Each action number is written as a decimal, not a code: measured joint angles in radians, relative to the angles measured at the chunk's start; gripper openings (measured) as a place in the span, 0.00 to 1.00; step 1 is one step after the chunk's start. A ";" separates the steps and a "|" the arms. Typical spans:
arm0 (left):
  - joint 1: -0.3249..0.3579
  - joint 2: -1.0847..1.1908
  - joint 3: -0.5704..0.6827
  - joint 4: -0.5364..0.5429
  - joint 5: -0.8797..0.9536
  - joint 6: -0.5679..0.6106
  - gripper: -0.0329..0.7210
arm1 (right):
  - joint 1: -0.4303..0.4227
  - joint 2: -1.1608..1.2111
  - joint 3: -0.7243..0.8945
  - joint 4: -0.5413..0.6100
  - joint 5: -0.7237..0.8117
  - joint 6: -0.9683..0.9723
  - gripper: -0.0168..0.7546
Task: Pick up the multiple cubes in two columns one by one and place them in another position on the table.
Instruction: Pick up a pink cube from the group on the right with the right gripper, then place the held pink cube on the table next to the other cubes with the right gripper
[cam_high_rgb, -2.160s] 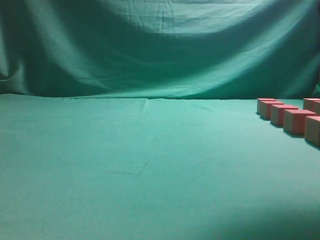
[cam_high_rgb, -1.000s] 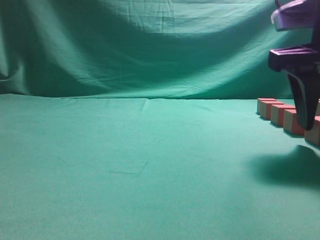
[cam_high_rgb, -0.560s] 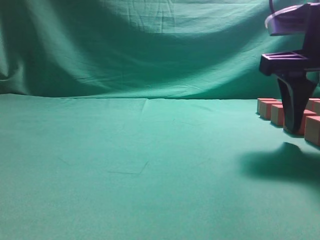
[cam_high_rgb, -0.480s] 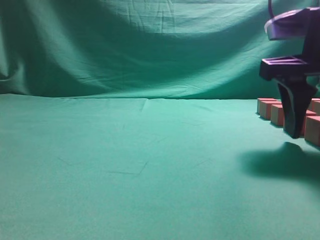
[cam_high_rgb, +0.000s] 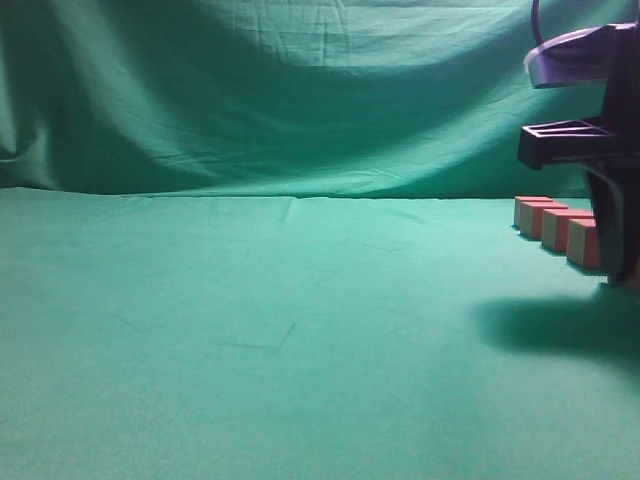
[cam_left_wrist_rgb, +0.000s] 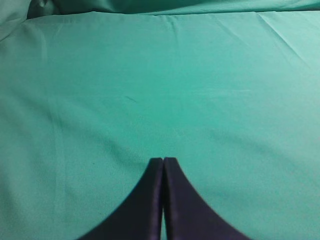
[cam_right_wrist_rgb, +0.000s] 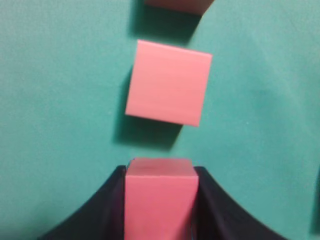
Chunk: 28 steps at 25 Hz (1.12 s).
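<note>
We see a big green cloth (cam_high_rgb: 300, 90) hanging at the back, with soft folds and wrinkles. It looks darker near the left edge and lighter in the middle. A dark shadow (cam_high_rgb: 560, 325) lies low on the right.

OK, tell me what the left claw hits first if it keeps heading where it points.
Nothing obvious: ahead of the shut left claw lies only bare table, up to the draped backdrop at the far edge. Depth is hard to judge.

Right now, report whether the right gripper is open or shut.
Shut on a cube: in the right wrist view the right gripper's black fingers press against both its sides.
</note>
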 joint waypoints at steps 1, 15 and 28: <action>0.000 0.000 0.000 0.000 0.000 0.000 0.04 | 0.000 0.000 0.000 0.000 0.000 0.000 0.35; 0.000 0.000 0.000 0.000 0.000 0.000 0.04 | 0.106 -0.089 -0.127 0.160 0.251 -0.352 0.36; 0.000 0.000 0.000 0.000 0.000 0.000 0.04 | 0.175 0.092 -0.550 0.334 0.429 -0.692 0.36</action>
